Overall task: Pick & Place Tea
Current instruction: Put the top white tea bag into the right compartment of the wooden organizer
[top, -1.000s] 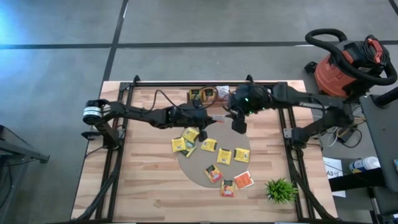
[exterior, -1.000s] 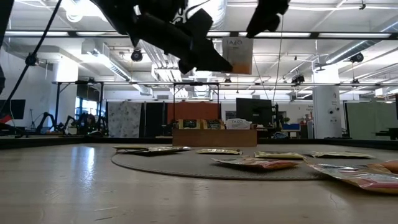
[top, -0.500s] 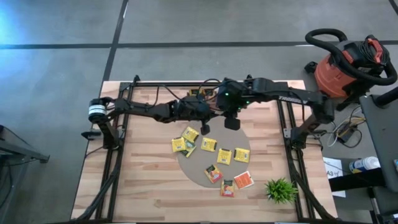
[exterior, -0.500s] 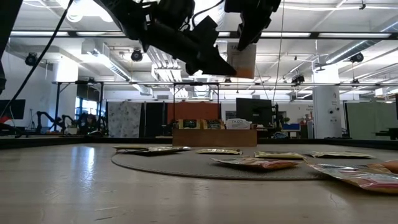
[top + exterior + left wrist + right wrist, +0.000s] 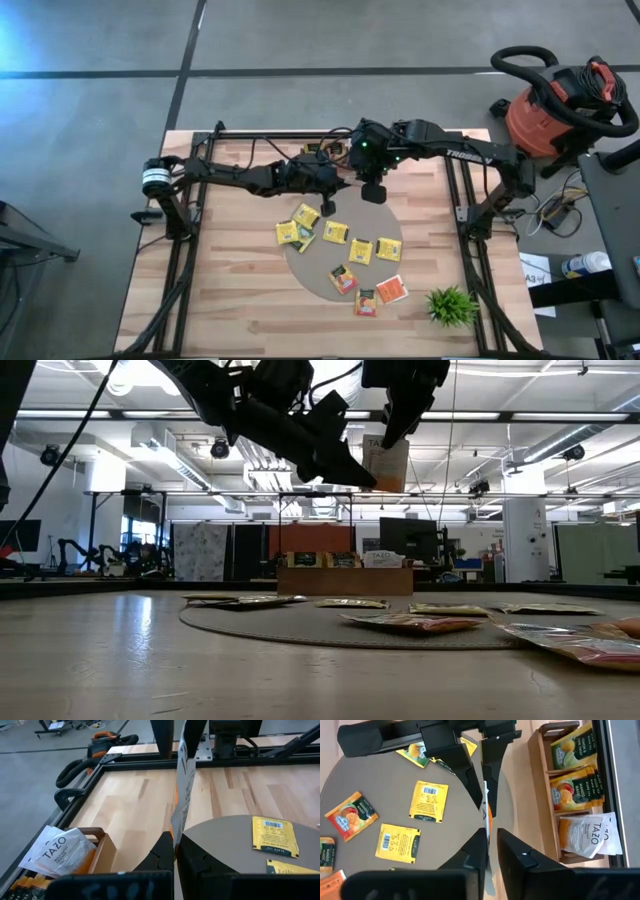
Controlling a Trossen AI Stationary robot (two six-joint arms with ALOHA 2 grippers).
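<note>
Starting at the bottom of the high view, we see a small green plant (image 5: 451, 305) at lower right of the tabletop (image 5: 240, 290). Just left of it and higher lies a round grey mat (image 5: 318, 272) with loose tea on it. An orange-red packet (image 5: 391, 289) sits at the mat's lower right edge, with two more packets just left of it. Yellow packets (image 5: 361, 251) are scattered flat across the middle and upper left of the mat.

Above the mat's upper edge, at centre frame, both arms meet in the air. The left claw (image 5: 175, 842) is closed on one tea packet (image 5: 388, 460), pinching its lower edge. The packet stands upright and edge-on in both wrist views. In the low view it hangs at top centre, clear of the tabletop. The right claw (image 5: 490, 837) sits around the same packet from the opposite side. We cannot tell whether it is clamped on it or just short of contact.

Farther back, at upper centre of the high view, stands the wooden divided tray (image 5: 536, 750). Lemon and mango packets (image 5: 572, 745) fill its compartments, and a white TAZO packet (image 5: 585, 837) lies in the end one.

A red shop vacuum (image 5: 560, 110) stands on the floor at upper right.
</note>
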